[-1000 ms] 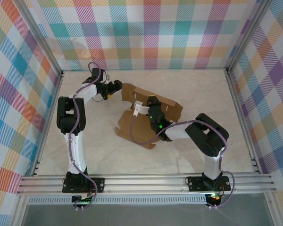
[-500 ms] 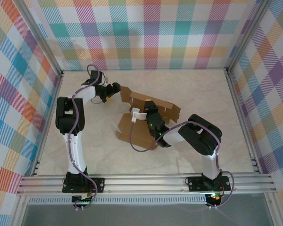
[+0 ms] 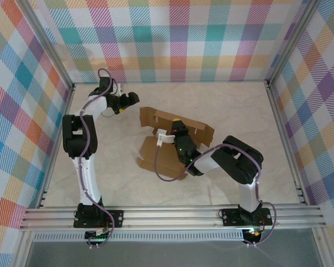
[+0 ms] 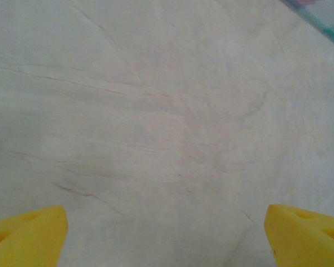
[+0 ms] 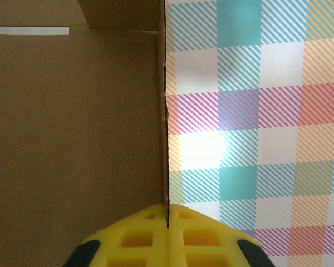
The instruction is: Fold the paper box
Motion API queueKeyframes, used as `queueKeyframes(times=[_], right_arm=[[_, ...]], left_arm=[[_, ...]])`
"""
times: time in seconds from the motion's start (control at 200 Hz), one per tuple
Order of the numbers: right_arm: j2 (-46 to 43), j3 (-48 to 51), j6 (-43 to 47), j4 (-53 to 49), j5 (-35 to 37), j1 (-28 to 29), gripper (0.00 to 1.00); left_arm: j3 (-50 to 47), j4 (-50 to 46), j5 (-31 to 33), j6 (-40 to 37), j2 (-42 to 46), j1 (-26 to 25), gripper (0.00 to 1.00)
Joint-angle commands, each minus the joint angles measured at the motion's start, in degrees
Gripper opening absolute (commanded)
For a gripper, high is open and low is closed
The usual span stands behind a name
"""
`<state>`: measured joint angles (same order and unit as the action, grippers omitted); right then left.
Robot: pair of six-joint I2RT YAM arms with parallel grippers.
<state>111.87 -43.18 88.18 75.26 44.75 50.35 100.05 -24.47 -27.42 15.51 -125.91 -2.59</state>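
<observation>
Top view: a pale, marble-veined table [image 3: 239, 105] is enclosed on three sides by plaid walls [image 3: 178, 39] and closed along its near edge by an aluminium rail [image 3: 172, 214], to which both arm bases are bolted. The paper box [image 3: 156, 151], plain brown and only partly folded, is placed about the middle of the table, slightly toward the left edge. Its near-right part is overlapped by the forearm of the right arm and is hidden there.

The left arm is stretched along the left edge toward the far-left corner, with the wrist turned rightward. The left gripper [image 3: 129, 100] is held near the far-left end of the box but apart from it, with bare table between them. In the left wrist view its yellow fingertips [image 4: 28, 233] are seen spread wide at the lower corners, released, with nothing but table [image 4: 167, 111] beneath.

The right arm is bent sharply at the elbow near the right side and folded back leftward, so that the right gripper [image 3: 168, 132] is brought onto the box at the table's middle. In the right wrist view the right gripper [image 5: 167, 214] is seen clenched on the thin edge of a cardboard panel [image 5: 72, 139], the two yellow pads being pressed together on it. A plaid wall [image 5: 256, 111] is seen beyond that edge, and a narrow pale strip [image 5: 29, 30] is marked near the panel's top.

A notched wall of the box is raised, with its long axis laid from far left to right and slanted slightly nearer at the right end. A flat panel is spread from it toward the near-left
</observation>
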Motion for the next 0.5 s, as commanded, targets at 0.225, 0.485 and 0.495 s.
queueKeyframes(times=[0.225, 0.485, 0.495], right_arm=[[2.6, -0.2, 1.0, 5.2, -0.5, 0.5, 0.00], [3.0, -0.2, 1.1, 5.2, -0.4, 0.5, 0.00], [3.0, -0.2, 1.0, 5.2, -0.3, 0.5, 0.00]], left_arm=[[2.1, -5.8, -4.3, -3.0, -3.6, -2.9, 0.90], [-3.8, -4.0, -7.9, -0.7, -0.2, -3.8, 0.82], [-4.1, -3.8, -8.0, -0.8, 0.0, -4.0, 0.81]])
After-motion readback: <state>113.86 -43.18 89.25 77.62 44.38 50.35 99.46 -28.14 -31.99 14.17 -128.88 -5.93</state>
